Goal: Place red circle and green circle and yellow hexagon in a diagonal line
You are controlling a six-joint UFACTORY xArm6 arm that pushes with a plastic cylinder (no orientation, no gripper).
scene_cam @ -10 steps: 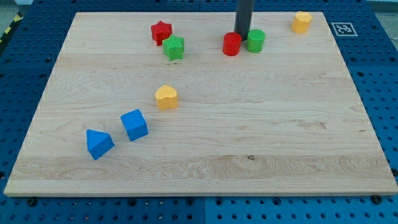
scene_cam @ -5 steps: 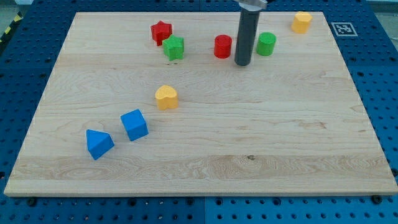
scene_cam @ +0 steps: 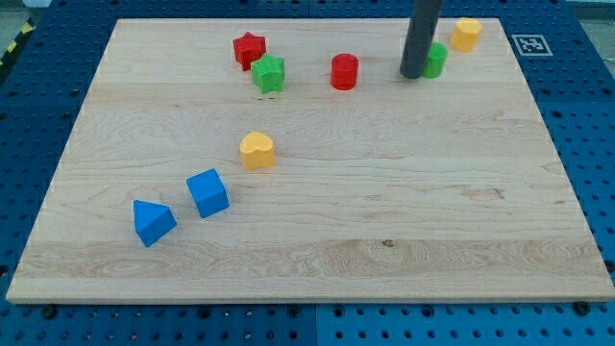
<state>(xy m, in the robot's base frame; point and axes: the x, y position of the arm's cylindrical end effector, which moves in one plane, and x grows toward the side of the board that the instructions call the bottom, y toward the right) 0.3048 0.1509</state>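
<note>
The arm ends in a bare rod, so there are no jaws to stand open or closed. My tip [scene_cam: 415, 75] presses the left side of the green circle [scene_cam: 435, 60]; the yellow hexagon [scene_cam: 466, 34] sits just up and right of it, the red circle [scene_cam: 344, 72] well off to the left. A short, centred push seems best, stopping before green bumps yellow. The wooden board [scene_cam: 317, 240] is flat and lies on a blue pegboard bench [scene_cam: 596, 125].
</note>
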